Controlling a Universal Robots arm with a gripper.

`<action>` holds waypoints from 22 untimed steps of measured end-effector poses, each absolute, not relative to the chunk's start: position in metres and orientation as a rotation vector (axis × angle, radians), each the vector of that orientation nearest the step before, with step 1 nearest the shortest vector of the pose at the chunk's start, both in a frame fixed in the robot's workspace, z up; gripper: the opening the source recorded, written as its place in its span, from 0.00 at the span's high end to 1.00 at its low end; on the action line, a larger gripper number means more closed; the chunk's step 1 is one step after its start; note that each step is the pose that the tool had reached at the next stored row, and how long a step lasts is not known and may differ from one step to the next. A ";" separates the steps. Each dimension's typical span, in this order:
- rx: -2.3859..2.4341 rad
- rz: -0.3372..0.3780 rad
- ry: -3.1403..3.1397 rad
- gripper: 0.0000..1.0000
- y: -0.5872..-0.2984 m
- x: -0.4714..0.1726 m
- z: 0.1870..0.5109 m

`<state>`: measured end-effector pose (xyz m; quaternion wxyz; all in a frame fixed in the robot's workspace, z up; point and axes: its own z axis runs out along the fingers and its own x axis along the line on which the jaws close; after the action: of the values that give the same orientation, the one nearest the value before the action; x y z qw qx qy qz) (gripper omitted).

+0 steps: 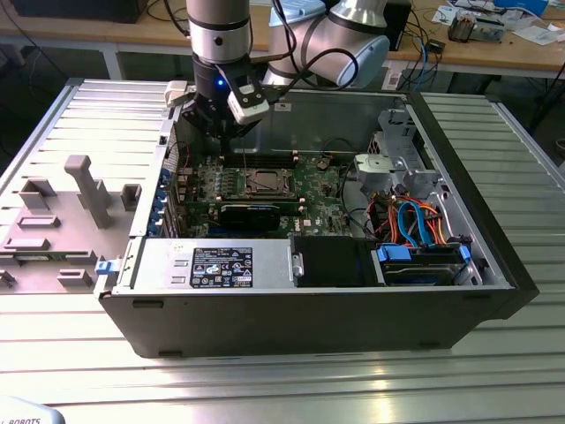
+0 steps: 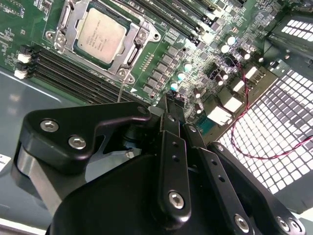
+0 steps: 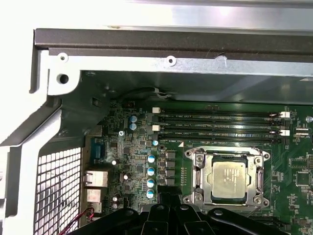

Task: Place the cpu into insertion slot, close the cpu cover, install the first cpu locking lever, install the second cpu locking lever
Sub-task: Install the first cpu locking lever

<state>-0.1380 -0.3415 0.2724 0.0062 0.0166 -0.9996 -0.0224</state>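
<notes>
Silver-grey metal marks the cpu (image 2: 100,35), which is seen seated in the insertion slot (image 2: 128,55) in the middle of the green motherboard (image 1: 309,181) inside an open computer case (image 1: 291,309). The cpu cover (image 3: 234,155) is laid flat around the chip in both wrist views, its silvery frame bordering the chip's top on all sides. Whether the locking levers are latched cannot be told.

The gripper (image 1: 222,132) is held above the motherboard near the case's rear wall, toward the exterior view's left of the socket and apart from it. Its black fingers (image 2: 171,147) are drawn together in the second wrist view, with nothing seen between them.

Long black memory slots (image 3: 220,125) are shown beside the socket. A grey fixture tray (image 1: 62,221) is set on the slatted table (image 1: 353,389) at the exterior view's left of the case, and blue and orange cables (image 1: 415,221) are bundled at the case's other end.
</notes>
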 end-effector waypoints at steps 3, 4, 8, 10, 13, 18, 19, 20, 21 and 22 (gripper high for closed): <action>0.052 -0.070 -3.128 0.89 -0.341 -0.138 0.272; 0.052 -0.070 -3.128 0.89 -0.341 -0.138 0.272; 0.052 -0.070 -3.128 0.89 -0.341 -0.139 0.272; 0.052 -0.070 -3.128 0.89 -0.341 -0.141 0.272; 0.052 -0.070 -3.128 0.89 -0.341 -0.143 0.272; 0.052 -0.070 -3.128 0.89 -0.341 -0.144 0.272; 0.052 -0.071 -3.128 0.89 -0.340 -0.144 0.272; 0.052 -0.071 -3.128 0.89 -0.340 -0.144 0.272; 0.052 -0.072 -3.128 0.89 -0.339 -0.144 0.272; 0.052 -0.072 -3.128 0.89 -0.339 -0.143 0.272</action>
<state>-0.1434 -0.3386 0.2717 0.0062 0.0166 -0.9996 -0.0231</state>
